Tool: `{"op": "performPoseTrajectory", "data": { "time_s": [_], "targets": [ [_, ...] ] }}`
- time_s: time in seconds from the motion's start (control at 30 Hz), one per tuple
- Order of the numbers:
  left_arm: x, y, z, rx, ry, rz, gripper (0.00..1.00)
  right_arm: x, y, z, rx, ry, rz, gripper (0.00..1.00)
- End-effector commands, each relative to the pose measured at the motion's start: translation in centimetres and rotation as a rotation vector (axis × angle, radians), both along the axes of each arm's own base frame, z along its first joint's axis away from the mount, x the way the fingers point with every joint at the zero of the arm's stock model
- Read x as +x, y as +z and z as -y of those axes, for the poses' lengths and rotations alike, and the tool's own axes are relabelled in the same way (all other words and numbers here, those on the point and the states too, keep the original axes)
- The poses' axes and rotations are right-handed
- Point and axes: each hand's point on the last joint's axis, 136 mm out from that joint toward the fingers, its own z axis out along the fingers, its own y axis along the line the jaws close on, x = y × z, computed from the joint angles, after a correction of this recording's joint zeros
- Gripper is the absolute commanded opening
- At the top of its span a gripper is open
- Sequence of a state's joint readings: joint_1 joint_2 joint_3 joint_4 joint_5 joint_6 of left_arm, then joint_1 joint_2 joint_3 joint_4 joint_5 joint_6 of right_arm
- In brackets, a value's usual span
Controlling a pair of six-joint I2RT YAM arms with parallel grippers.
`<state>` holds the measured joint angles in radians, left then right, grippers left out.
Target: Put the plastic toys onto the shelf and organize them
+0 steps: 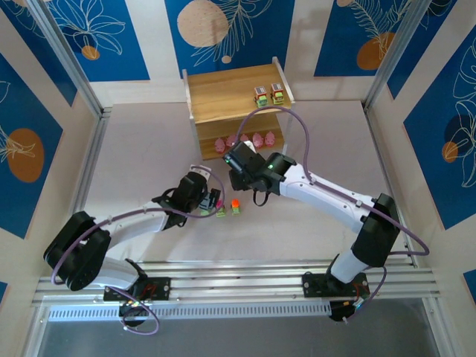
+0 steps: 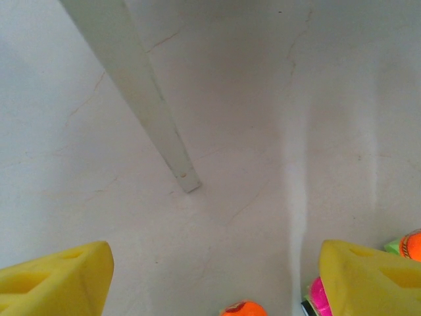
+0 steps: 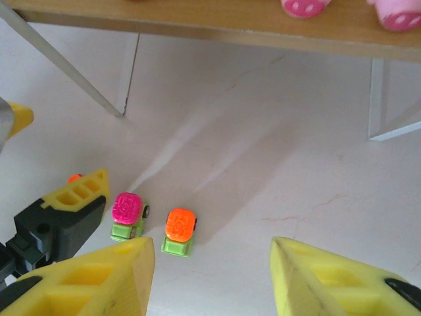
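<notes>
The wooden shelf (image 1: 230,93) stands at the back, with two blocky cars (image 1: 268,94) on its top tier and several pink figures (image 1: 258,139) on the lower tier. Two of those pink figures (image 3: 304,6) also peek over the lower board (image 3: 217,25). On the table lie a magenta-topped car (image 3: 127,214) and an orange-topped car (image 3: 179,229). My left gripper (image 1: 213,202) is open and low beside them. Another orange-topped car (image 2: 243,308) sits between its yellow fingers (image 2: 56,276). My right gripper (image 3: 210,276) hangs open above the table in front of the shelf, holding nothing.
A thin white shelf leg (image 2: 141,92) slants down to the table just ahead of the left gripper. More white legs (image 3: 376,99) stand under the lower board. Blue patterned walls and metal posts (image 1: 82,89) enclose the table.
</notes>
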<state>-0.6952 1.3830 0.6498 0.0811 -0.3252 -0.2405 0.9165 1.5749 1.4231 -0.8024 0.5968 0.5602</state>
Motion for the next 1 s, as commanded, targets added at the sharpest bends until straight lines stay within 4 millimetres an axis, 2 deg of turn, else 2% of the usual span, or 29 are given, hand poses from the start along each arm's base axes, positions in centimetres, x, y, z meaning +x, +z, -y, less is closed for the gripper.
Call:
{"op": "performPoseTrajectory", "data": {
  "time_s": [0.0,0.07,0.13,0.23,0.47,0.97],
  "targets": [
    [0.1,0.1,-0.7,-0.026,0.037,-0.016,0.81,-0.4,-1.2,-0.9,0.039,-0.018,-0.031,0.49],
    [0.1,0.1,-0.8,-0.030,0.042,-0.019,0.81,-0.7,-2.0,-1.2,0.038,-0.019,-0.045,0.51],
    [0.1,0.1,-1.0,-0.034,0.049,-0.021,0.81,-0.8,-2.7,-1.5,0.033,-0.022,-0.059,0.59],
    [0.2,0.0,-1.2,-0.039,0.058,-0.026,0.81,-1.0,-3.9,-1.8,0.025,-0.025,-0.078,0.65],
    [0.2,0.2,-1.6,-0.048,0.075,-0.016,0.81,-1.2,-6.0,-2.1,0.006,-0.044,-0.114,0.68],
    [0.4,-0.1,-3.0,-0.083,0.134,-0.034,0.80,-2.3,-11.2,-2.7,-0.015,-0.065,-0.217,0.51]
  ]
}}
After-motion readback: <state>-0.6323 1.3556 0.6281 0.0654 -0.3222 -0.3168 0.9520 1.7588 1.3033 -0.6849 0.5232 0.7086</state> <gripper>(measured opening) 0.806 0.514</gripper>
